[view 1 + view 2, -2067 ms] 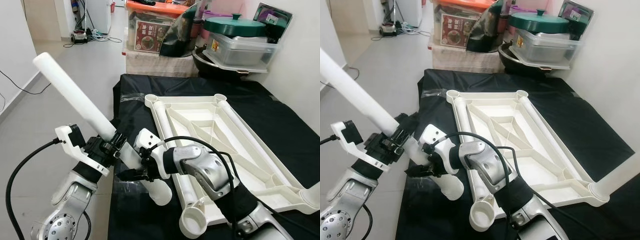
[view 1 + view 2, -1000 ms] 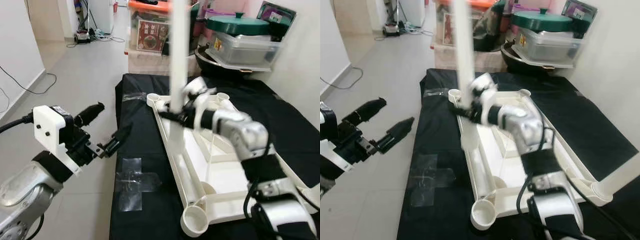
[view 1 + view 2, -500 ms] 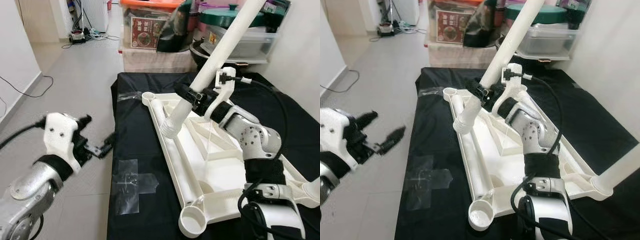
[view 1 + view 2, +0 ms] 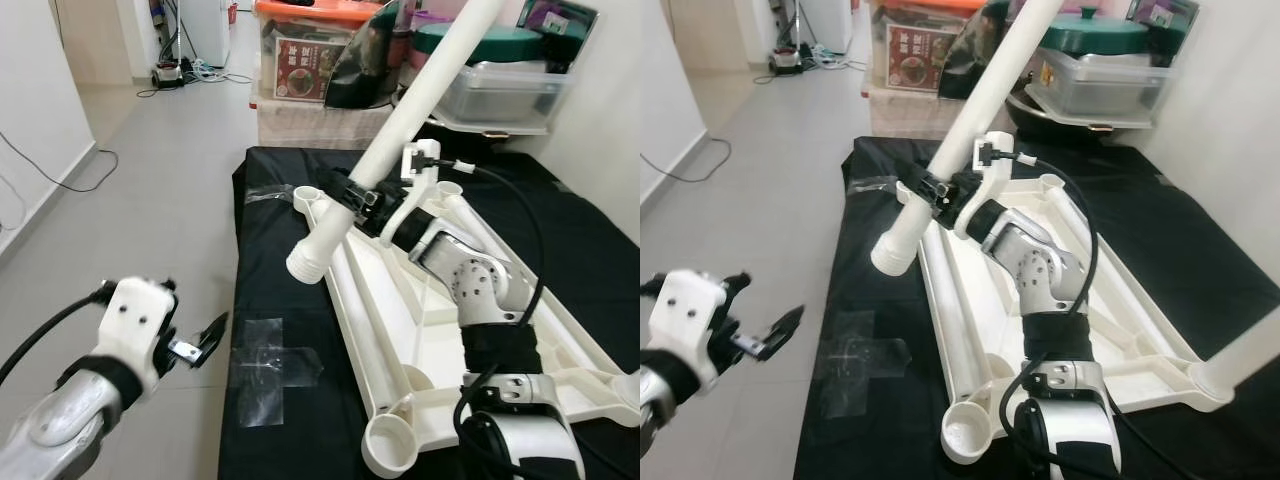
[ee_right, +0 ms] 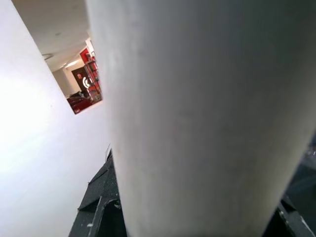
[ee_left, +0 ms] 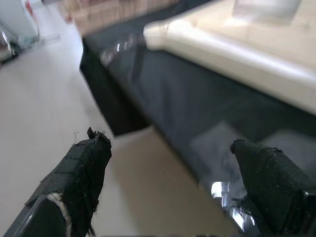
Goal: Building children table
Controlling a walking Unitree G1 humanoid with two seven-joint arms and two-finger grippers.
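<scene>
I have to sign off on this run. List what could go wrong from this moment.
1. The right tool holds the long white table leg near its lower end, so most of its length sticks up unsupported; it may swing or slip.
2. The leg's upper part points toward the stacked storage containers behind the table and could knock them.
3. The left tool hangs open off the black table's edge, so it cannot steady the white tabletop frame.

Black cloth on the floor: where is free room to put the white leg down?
Free: the black cloth strip between its left edge and the upturned tabletop, apart from clear tape. The tabletop's ribbed underside is crowded. The right gripper holds the leg.
</scene>
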